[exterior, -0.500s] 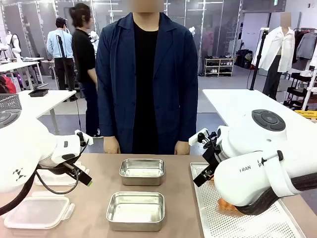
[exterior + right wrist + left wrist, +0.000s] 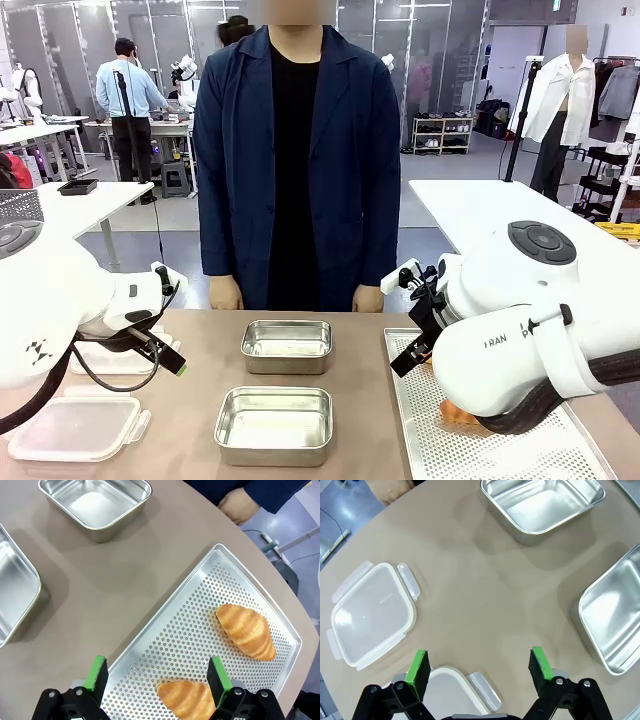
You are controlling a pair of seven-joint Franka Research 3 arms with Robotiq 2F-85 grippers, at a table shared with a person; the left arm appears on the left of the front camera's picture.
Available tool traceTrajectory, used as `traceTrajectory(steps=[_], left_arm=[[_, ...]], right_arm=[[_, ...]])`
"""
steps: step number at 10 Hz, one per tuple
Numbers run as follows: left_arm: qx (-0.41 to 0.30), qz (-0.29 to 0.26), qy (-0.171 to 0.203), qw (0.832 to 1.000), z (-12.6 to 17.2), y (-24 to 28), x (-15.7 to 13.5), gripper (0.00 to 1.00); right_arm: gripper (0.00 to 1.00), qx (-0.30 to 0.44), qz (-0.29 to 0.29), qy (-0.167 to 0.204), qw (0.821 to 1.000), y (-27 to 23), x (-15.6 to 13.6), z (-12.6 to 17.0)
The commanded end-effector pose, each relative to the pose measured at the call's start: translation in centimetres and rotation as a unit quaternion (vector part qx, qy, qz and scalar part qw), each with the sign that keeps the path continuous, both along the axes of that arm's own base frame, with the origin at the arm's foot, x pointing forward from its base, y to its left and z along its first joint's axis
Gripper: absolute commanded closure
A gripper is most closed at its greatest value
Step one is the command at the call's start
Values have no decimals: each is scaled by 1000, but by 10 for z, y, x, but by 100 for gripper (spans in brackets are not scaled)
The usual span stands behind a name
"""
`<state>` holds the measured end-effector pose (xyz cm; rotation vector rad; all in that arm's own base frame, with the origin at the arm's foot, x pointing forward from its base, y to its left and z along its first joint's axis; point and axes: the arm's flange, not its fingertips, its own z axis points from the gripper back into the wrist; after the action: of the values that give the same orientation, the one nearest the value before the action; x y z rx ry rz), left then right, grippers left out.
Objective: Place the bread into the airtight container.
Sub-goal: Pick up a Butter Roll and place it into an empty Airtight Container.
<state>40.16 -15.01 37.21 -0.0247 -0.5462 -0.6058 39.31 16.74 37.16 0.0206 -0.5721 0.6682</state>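
With right gripper [image 2: 157,672] spread open over the tray [image 2: 200,605], drop onto the croissant [image 2: 187,700] at bottom centre, straddle its middle, squeeze softly. Leave open left gripper [image 2: 480,665] over lids [image 2: 372,612].

croissant [image 2: 455,411] mostly hidden behind the right arm [image 2: 520,360] (front view), nearer lid [image 2: 447,690] cut by bottom edge (left wrist view)

We are in a large open lab hall: white worktables [image 2: 500,210] on a grey floor [image 2: 130,245], glass partition walls [image 2: 430,50], a shelf of gear [image 2: 443,135], and a person [image 2: 125,95] standing at a far bench [image 2: 168,127].
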Motion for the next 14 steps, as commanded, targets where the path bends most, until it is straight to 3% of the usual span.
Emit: traceTrajectory(steps=[1,5,6,9,10,12,14], left_arm=[[0,0,0,1000,0,0,0,0],[0,0,0,1000,0,0,0,0],[-7,17,-2,1000,24,3,5,0],[-35,-5,25,999,145,27,9,0],[-52,-22,59,997,194,41,3,0],[-74,-28,60,995,302,80,-33,0],[-91,-34,53,994,370,115,-80,0]], right_arm=[[0,2,-2,1,1000,0,0,0],[0,0,0,0,1000,0,0,0],[0,-14,-3,-10,1000,-13,7,34],[0,26,6,18,999,-64,10,160],[0,33,11,26,999,-88,1,209],[0,48,25,14,998,-130,-42,285],[0,49,9,-3,999,-169,-95,331]])
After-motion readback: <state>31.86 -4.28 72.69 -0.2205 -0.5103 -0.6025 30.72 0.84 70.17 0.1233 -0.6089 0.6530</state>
